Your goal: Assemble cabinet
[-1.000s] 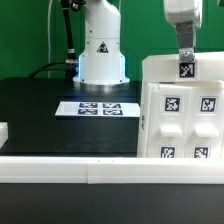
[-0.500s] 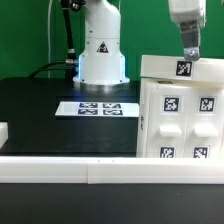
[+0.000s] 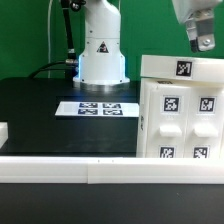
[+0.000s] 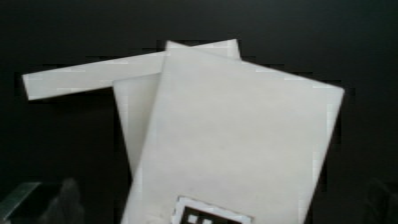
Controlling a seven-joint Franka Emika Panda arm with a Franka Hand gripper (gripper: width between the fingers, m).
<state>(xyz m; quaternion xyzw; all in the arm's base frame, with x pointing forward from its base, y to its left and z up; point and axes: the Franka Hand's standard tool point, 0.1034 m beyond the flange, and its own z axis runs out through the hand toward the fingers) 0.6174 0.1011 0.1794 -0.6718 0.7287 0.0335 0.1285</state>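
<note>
The cabinet [image 3: 180,115] is a large white box at the exterior view's right, with tagged panels on its front and one tag on its top slab. My gripper [image 3: 203,42] hangs in the air above the cabinet's top, apart from it and holding nothing. In the wrist view the cabinet's white top [image 4: 231,130] fills the middle, with its tag at the picture's edge. Two dim fingers show far to the sides and nothing sits between the jaws, so the gripper is open.
The white robot base [image 3: 100,50] stands at the back. The marker board [image 3: 100,108] lies on the black table in front of it. A small white block [image 3: 3,132] sits at the exterior view's left edge. A white rail [image 3: 100,170] runs along the front.
My gripper has moved slightly away from the tag on the cabinet's top. The cabinet's top slab has shifted slightly left.
</note>
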